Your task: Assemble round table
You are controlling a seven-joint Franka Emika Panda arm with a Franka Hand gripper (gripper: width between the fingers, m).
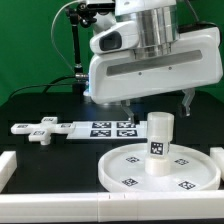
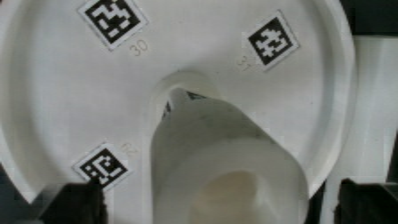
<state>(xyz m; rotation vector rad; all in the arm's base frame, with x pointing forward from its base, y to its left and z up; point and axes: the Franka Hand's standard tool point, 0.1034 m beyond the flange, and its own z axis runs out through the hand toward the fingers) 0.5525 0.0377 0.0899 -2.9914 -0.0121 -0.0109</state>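
Note:
The large round disc (image 1: 122,168) lies flat at the front right, with square markers on it. The short thick cylinder leg (image 1: 160,146) stands upright on its middle. The cross-shaped foot piece (image 1: 40,130) lies on the table at the exterior view's left. My gripper (image 1: 157,103) hangs just above the leg's top, open and empty. In the wrist view the leg (image 2: 222,150) sits between the two dark fingertips (image 2: 71,203), which are spread wider than it, over the disc (image 2: 178,60).
The marker board (image 1: 108,128) lies behind the disc, between it and the foot piece. White border bars run along the left (image 1: 8,165), front (image 1: 60,212) and right (image 1: 218,155). Black cables and a stand are at the back.

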